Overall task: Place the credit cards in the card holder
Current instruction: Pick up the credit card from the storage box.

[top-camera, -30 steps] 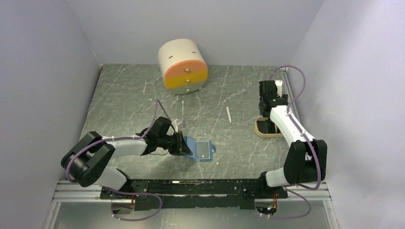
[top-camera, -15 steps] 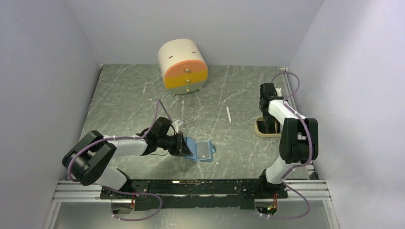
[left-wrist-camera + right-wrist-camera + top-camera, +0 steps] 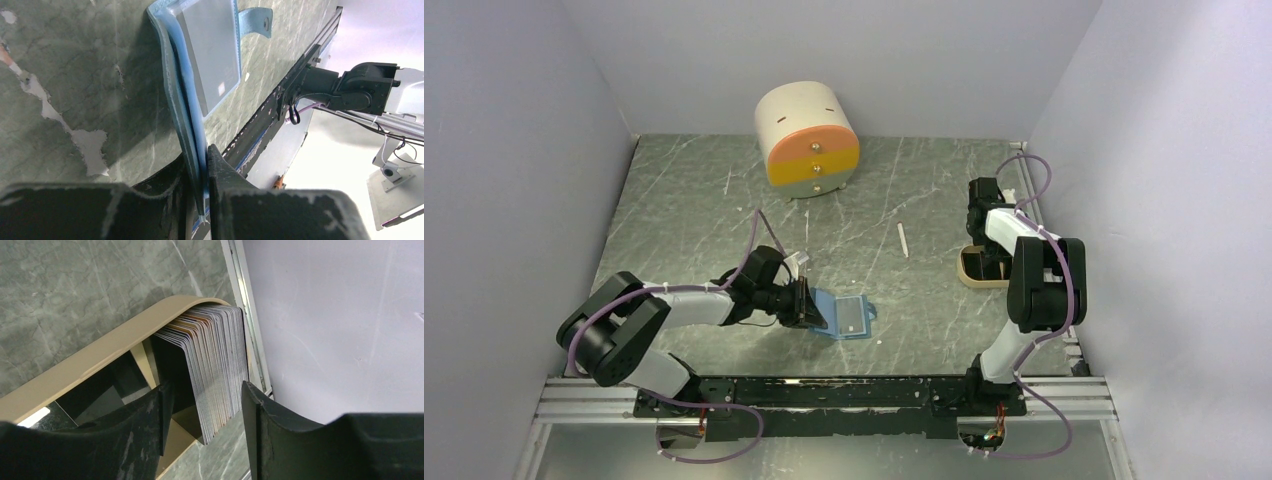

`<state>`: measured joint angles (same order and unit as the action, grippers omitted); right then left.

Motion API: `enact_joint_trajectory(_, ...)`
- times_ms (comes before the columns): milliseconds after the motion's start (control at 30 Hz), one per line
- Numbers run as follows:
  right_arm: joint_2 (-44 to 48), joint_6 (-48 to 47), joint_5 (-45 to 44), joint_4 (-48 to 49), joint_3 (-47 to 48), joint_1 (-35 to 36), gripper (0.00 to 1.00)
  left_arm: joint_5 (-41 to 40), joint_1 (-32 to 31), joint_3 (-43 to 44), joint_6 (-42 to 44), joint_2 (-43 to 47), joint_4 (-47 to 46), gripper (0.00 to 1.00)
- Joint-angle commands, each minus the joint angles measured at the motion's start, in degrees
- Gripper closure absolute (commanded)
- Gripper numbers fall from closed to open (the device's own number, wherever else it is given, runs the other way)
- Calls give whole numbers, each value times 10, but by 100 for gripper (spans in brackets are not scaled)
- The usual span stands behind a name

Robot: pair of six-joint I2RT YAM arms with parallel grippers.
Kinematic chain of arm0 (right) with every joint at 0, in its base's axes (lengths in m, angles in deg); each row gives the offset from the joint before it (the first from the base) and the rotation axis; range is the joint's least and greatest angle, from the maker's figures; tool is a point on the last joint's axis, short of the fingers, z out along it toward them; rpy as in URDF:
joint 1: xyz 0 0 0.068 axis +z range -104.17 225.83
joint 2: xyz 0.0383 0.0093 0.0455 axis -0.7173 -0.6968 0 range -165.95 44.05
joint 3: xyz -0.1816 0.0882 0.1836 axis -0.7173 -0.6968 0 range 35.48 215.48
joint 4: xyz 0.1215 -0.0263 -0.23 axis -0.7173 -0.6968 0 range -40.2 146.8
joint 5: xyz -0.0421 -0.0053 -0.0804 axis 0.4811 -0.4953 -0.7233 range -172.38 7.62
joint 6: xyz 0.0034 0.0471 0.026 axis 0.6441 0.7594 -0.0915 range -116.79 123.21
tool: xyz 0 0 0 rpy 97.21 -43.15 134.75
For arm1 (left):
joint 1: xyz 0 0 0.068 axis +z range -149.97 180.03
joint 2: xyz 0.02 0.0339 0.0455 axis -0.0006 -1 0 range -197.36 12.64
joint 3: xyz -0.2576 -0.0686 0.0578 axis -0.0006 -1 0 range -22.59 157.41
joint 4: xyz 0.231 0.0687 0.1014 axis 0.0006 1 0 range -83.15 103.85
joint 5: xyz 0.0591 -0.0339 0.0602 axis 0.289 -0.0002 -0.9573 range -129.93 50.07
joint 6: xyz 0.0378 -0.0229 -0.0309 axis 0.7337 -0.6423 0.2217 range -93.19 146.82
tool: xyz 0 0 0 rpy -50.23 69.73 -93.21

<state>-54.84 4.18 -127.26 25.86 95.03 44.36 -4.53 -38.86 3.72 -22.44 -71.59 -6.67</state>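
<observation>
The green marbled surface (image 3: 684, 220) carries a cream drum-shaped drawer unit (image 3: 808, 140) with an orange front at the far side. The left arm (image 3: 674, 300) lies low and reaches toward the near middle, while the right arm (image 3: 1039, 275) is folded sharply at the right edge with its wrist pointing down. The card holder (image 3: 210, 55) lies opened out at the near middle of the surface. It is light blue outside and inside, with a clear window pocket and a small snap tab. The left hand (image 3: 200, 165) is narrowly closed, pinching the holder's raised left edge between its fingers. A beige oval tray (image 3: 100, 355) with a dark interior sits by the right wall. The credit cards (image 3: 215, 365) stand on edge in it as a tight fanned stack. The right hand (image 3: 205, 395) is spread, one finger either side of that stack; whether it touches the cards cannot be told.
</observation>
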Motion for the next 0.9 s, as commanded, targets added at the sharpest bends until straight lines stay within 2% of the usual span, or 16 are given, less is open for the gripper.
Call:
enact_joint_trajectory(0,13,-9,-29,13,-3,-9,47,18,0,6,11,6,-17,82)
enact_joint_trajectory(667,41,-6,7,8,-2,-9,75,21,1,-5,11,11,-24,82)
enact_joint_trajectory(867,38,9,42,-11,8,-7,85,21,2,-4,11,5,-28,82)
